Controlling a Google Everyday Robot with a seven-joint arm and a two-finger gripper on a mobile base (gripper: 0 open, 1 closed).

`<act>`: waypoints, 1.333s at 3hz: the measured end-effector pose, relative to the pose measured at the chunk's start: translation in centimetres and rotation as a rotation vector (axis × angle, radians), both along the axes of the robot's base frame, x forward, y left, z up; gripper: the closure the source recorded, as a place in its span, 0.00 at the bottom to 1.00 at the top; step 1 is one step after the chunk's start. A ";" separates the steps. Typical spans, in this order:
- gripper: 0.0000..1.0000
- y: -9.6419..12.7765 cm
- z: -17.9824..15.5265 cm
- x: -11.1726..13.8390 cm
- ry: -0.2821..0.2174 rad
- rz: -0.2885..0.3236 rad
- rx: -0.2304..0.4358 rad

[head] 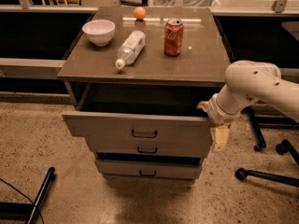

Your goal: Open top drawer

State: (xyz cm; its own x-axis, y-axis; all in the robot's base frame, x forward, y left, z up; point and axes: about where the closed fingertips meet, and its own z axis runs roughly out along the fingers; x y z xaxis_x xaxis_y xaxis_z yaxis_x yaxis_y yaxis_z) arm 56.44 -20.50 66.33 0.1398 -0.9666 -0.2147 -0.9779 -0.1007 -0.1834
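The gripper (216, 125) sits at the 3 o'clock end of the front panel of the top drawer (107, 127), against its corner; it is open and does not clamp the panel. The drawer stands well out from under the cabinet top (196, 64), its inside exposed. The opening looks largely done, with perhaps a little travel left.

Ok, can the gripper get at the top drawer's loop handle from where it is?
Probably yes: the gripper sits at the right end of the top drawer, and nothing lies between it and the handle.
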 end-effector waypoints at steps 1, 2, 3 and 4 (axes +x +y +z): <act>0.00 0.1 -1.8 -1.6 0.078 0.011 0.005; 0.19 0.9 -3.1 -4.1 0.163 0.047 0.010; 0.42 1.9 -2.9 -5.9 0.203 0.083 0.023; 0.64 2.1 -2.7 -6.2 0.206 0.093 0.027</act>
State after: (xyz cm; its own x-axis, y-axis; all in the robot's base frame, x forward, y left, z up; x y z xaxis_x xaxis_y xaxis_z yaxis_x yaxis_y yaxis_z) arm 50.22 -18.43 63.66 0.1782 -0.9453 -0.2732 -0.9818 -0.1895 0.0155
